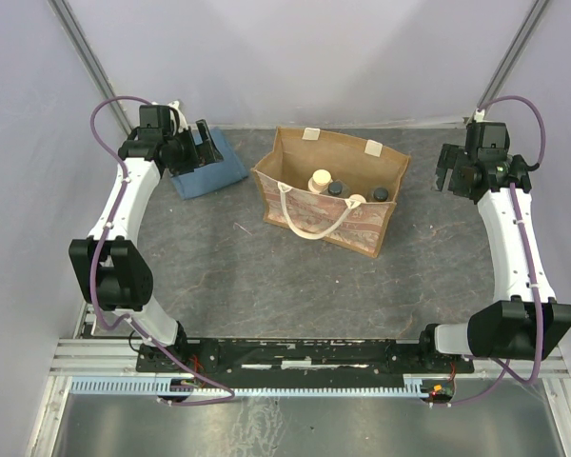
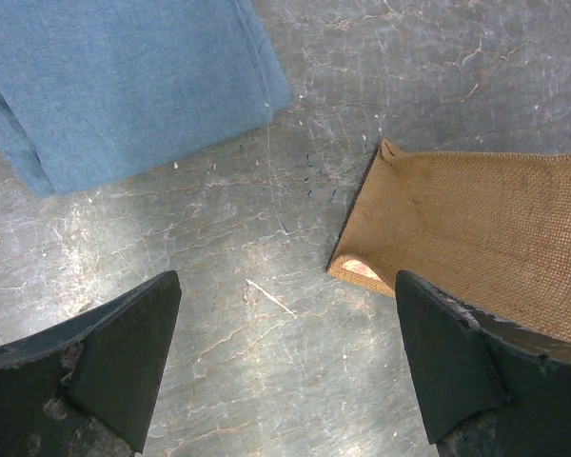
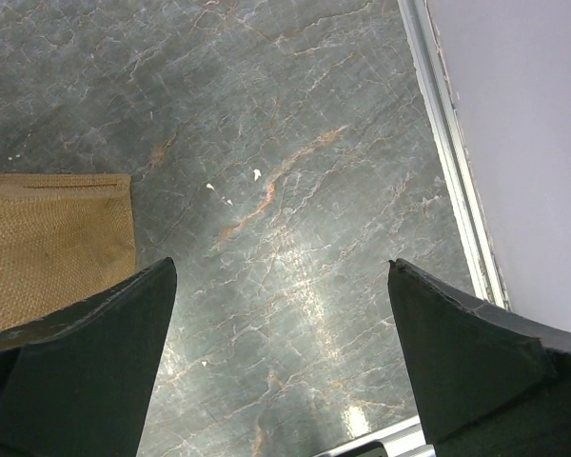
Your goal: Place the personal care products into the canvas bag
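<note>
Fingers on both arms are spread wide and holding nothing. The left fingers [image 2: 114,343] hang by the blue cloth [image 1: 209,167], and the right fingers [image 3: 95,333] are over bare table [image 1: 266,276]. Between them, mid-table, sits the canvas bag [image 1: 328,221]. Its long axis runs roughly left-right, so it's inboard of each arm, and the right one looks a touch nearer. Standing inside it are the beige bottle [image 1: 320,180], the dark-capped bottles [image 1: 336,188] and the yellow jar [image 1: 357,201]. Looks done to me, nothing left out to grab.
</note>
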You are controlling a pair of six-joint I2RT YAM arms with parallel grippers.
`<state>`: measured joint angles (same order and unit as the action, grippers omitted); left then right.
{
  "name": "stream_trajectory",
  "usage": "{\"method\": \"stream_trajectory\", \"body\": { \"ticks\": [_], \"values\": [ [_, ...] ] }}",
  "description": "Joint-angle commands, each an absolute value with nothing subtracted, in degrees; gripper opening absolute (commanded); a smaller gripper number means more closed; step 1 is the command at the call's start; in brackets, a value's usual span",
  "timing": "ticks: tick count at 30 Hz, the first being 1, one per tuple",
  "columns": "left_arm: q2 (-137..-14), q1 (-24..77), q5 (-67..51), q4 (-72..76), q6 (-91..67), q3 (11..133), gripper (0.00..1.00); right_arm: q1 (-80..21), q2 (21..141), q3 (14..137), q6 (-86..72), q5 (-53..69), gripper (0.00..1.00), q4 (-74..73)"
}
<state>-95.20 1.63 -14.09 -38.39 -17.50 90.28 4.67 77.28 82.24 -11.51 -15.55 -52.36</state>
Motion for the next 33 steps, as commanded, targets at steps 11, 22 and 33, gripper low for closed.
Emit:
{"method": "stream_trajectory", "body": {
  "ticks": [11,22,33],
  "values": [
    [-91.89,1.58,-15.38,-35.68,-16.61,90.00,1.00,4.97,75.26,81.71,-11.13,-15.21,1.00,-50.45],
    [-91.68,1.58,-15.36,-35.60,-16.79,89.77,1.00,4.98,75.47,81.65,-11.07,-14.59,1.00,-50.45],
    [-91.83,1.58,-15.55,-35.43,-16.86,89.46,1.00,5.01,75.51,81.03,-11.16,-14.94,1.00,-50.46]
  ]
}}
